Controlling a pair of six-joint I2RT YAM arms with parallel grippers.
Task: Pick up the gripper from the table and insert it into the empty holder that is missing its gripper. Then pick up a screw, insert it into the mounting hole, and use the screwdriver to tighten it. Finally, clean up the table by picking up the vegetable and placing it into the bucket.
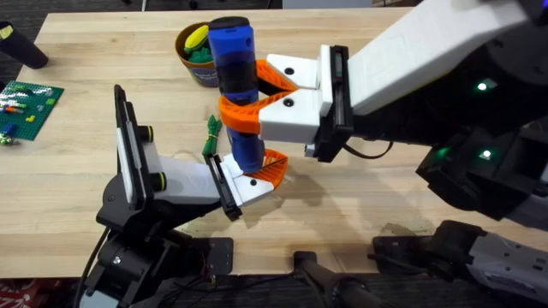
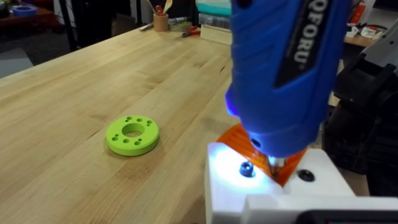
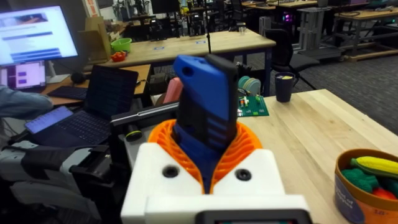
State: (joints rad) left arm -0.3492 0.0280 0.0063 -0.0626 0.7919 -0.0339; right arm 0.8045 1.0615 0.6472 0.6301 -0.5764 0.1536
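My right gripper (image 1: 241,96) is shut on the screwdriver (image 1: 233,60), a thick blue cylinder with a black cap, and holds it nearly upright. In the right wrist view its orange fingers (image 3: 163,138) wrap the blue body (image 3: 205,112). The tool's tip (image 2: 273,163) presses down on the holder (image 1: 250,192), the white end piece of my left arm. The orange gripper (image 1: 276,168) sits in that holder. A dark screw (image 2: 247,169) lies in the white face beside the tip. The green vegetable (image 1: 211,135) lies on the table just left of the screwdriver. The bucket (image 1: 185,41) stands at the back.
The bucket (image 3: 348,199) holds a yellow toy (image 1: 198,36) and something green. A lime-green ring (image 2: 132,135) lies flat on the table. A green brick plate (image 1: 30,103) sits at the far left edge. The right arm's bulk covers the table's right side.
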